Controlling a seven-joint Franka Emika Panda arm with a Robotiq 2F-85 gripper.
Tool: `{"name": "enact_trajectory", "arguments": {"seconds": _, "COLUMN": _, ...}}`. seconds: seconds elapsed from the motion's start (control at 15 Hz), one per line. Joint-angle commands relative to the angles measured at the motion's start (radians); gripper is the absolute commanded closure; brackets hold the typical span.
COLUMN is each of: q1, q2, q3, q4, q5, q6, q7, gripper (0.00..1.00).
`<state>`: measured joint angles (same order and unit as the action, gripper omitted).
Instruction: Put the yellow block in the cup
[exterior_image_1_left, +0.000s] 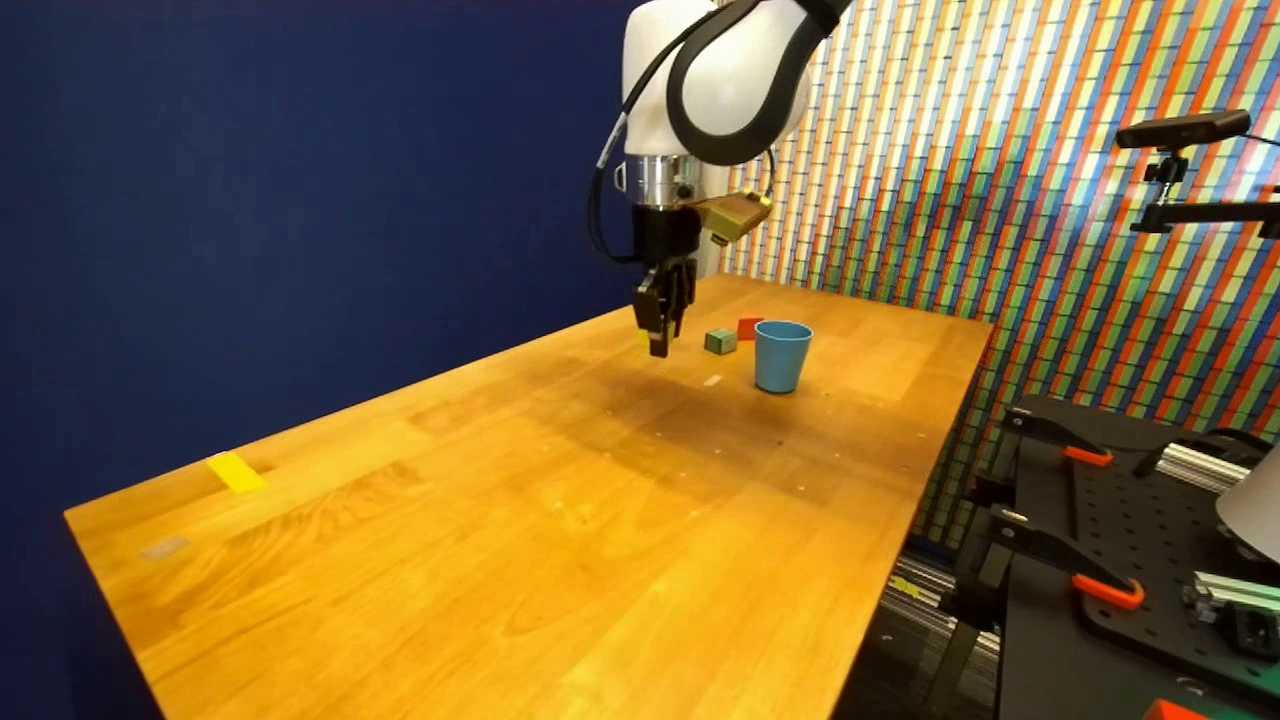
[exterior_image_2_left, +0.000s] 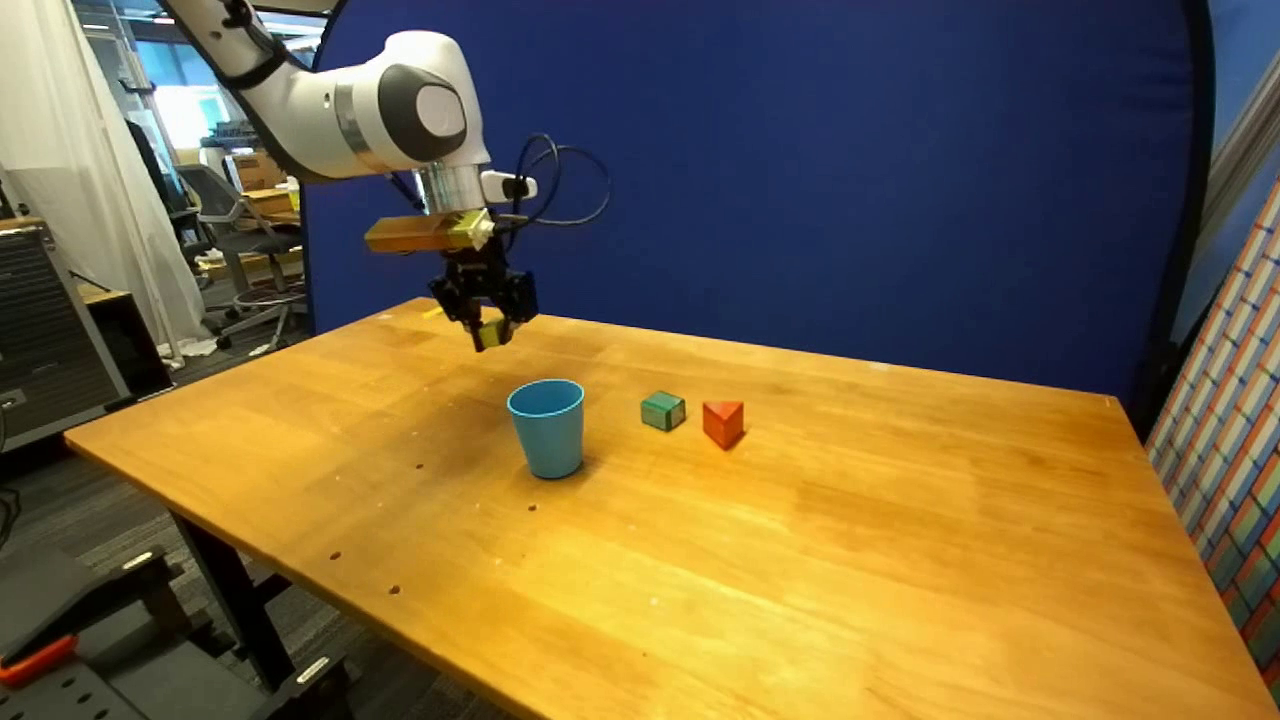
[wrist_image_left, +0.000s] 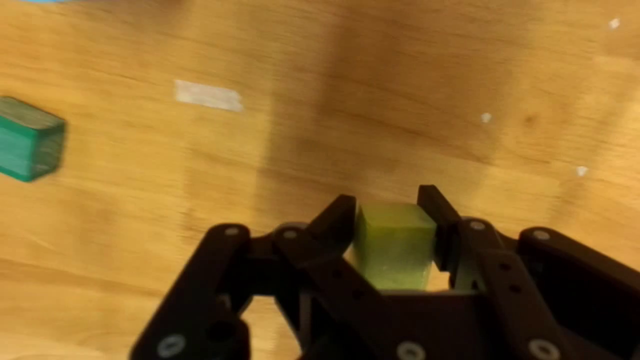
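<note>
Wrist view: above the desk (wrist_image_left: 130, 195) hangs the pincer (wrist_image_left: 387, 215), clamped on its load. In an exterior view the cup (exterior_image_1_left: 782, 360) stands upright, lower and picture-right of it, so the carry should probably go that way. The yellow block (wrist_image_left: 396, 250) is in that grip, clear of the desk.

Counter (exterior_image_1_left: 480, 590), reaching me warm and bright. Broad soft shadow, just beside the cup (exterior_image_1_left: 782, 360), both exterior views. Patterned wall (exterior_image_1_left: 900, 110), in an exterior view: glare bleaching it above the cup. Window (exterior_image_2_left: 188, 102), in an exterior view: blown white, well beyond the cup. My wrist view: slightly blurred; claw (wrist_image_left: 391, 220) dark.
</note>
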<state>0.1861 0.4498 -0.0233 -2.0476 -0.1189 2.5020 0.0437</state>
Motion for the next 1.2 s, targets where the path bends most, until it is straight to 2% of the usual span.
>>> {"name": "enact_trajectory", "arguments": {"seconds": 0.0, "q1": -0.034, "q2": -0.148, "q3": -0.053, "q4": -0.147, "q5": -0.036, "q6": 0.02, "q7": 0.118, "gripper": 0.83}}
{"name": "enact_trajectory", "arguments": {"seconds": 0.33, "q1": -0.094, "q2": -0.222, "q3": -0.088, "q4": -0.245, "q5": -0.044, "q6": 0.035, "q7": 0.193, "gripper": 0.83}}
{"name": "enact_trajectory", "arguments": {"seconds": 0.93, "q1": -0.13, "q2": -0.267, "q3": -0.113, "q4": -0.315, "q5": -0.064, "q6": 0.053, "q7": 0.306, "gripper": 0.83}}
{"name": "enact_trajectory", "arguments": {"seconds": 1.0, "q1": -0.134, "q2": -0.269, "q3": -0.116, "q4": -0.322, "q5": -0.065, "q6": 0.056, "q7": 0.312, "gripper": 0.56}}
{"name": "enact_trajectory", "arguments": {"seconds": 1.07, "q1": -0.137, "q2": -0.269, "q3": -0.118, "q4": -0.327, "q5": -0.064, "q6": 0.061, "q7": 0.319, "gripper": 0.35}}
{"name": "enact_trajectory", "arguments": {"seconds": 1.13, "q1": -0.138, "q2": -0.268, "q3": -0.123, "q4": -0.331, "q5": -0.068, "q6": 0.066, "q7": 0.329, "gripper": 0.28}}
